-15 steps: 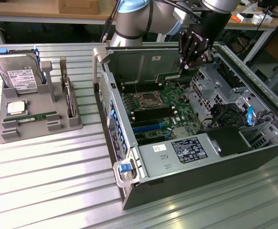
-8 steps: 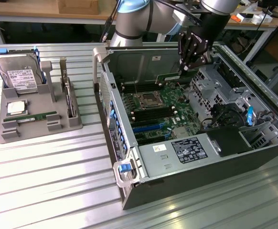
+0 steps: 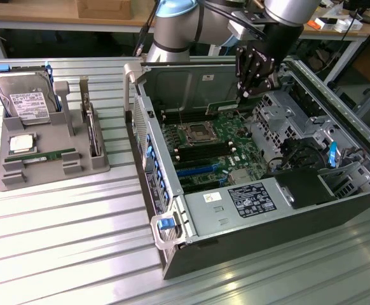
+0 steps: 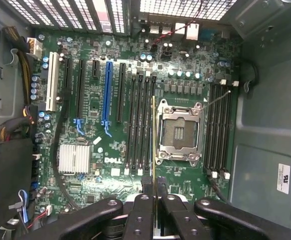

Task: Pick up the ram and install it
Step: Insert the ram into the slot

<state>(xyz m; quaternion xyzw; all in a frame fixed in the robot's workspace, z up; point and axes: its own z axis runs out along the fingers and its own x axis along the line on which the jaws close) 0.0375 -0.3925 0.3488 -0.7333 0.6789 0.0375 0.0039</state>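
Ribbed metal table [image 3: 58, 235] in a workshop, wooden benches behind. Open computer case [image 3: 248, 254] beside grey parts tray [image 3: 20, 181]. Gripper [image 4: 155, 187] closed, pinching the ram [image 4: 153, 135] edge-on above the black memory slots [image 4: 140, 122] beside the processor socket [image 4: 178, 132].

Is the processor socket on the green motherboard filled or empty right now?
Empty: the square metal-framed processor socket shows a bare dark contact bed, with no chip seated.
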